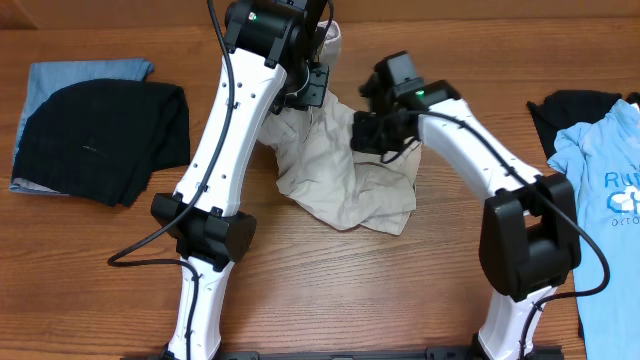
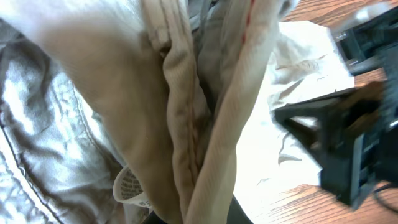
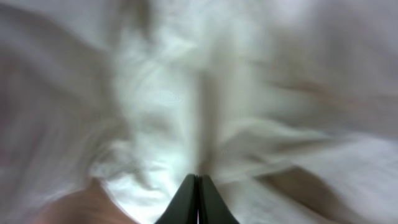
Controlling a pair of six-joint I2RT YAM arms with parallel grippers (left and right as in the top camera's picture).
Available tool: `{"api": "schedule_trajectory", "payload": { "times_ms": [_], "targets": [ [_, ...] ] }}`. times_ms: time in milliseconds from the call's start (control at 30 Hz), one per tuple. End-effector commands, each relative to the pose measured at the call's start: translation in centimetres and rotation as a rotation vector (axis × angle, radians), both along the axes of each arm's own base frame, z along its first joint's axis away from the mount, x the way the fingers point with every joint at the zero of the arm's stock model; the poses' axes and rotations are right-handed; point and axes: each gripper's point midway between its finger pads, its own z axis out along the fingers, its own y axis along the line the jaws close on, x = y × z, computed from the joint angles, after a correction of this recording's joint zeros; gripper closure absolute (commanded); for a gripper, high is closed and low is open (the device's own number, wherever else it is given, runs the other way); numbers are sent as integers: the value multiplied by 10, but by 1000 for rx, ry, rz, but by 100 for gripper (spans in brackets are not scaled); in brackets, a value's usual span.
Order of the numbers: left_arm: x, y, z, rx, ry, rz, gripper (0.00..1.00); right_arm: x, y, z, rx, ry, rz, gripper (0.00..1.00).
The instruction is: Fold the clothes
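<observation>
The beige shorts (image 1: 345, 180) lie crumpled at the middle of the table, with one part pulled up toward the far edge. My left gripper (image 1: 312, 88) is above their far left part, shut on a bunch of folded beige fabric (image 2: 186, 124). A small white label (image 2: 129, 185) hangs beside its jaws (image 2: 193, 218). My right gripper (image 1: 372, 135) is at the shorts' right side. In the right wrist view its fingers (image 3: 198, 186) are pressed together, with a ridge of blurred pale fabric (image 3: 155, 106) running up from the tips.
A black knit garment (image 1: 100, 130) lies on a blue cloth (image 1: 85, 72) at the left. A light blue T-shirt (image 1: 605, 210) and another black garment (image 1: 570, 105) lie at the right edge. Bare wood table (image 1: 350, 290) lies in front.
</observation>
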Motion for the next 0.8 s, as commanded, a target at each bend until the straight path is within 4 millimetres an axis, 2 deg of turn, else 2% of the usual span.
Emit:
{"api": "schedule_trajectory", "payload": {
  "times_ms": [0,33,133,167,400,467,500,533,567,767],
  "targets": [
    [0,-4,15,-21,-43,9,96,11,-61,1,-186,-20,-101,96],
    [0,-4,15,-19,-43,9,96,7,-83,-4,-240,11,-139,84],
    [0,-3,15,-19,-43,9,96,3,-107,-15,-264,62,-211,71],
    [0,-4,15,-19,-43,9,96,3,-107,-18,-264,61,-212,67],
    [0,-4,15,-19,-43,9,96,8,-106,-51,-245,22,-244,60],
    [0,-4,15,-19,-43,9,96,11,-105,-54,-237,7,-257,61],
    [0,-4,15,-19,-43,9,96,13,-105,-54,-231,1,-271,73],
    [0,-4,15,-19,-43,9,96,18,-104,-52,-224,-19,-274,93],
    [0,-4,15,-19,-43,9,96,23,-104,-51,-218,-36,-278,96],
    [1,-1,14,-3,-50,14,96,61,-120,-39,-176,-172,-342,96]
  ]
}}
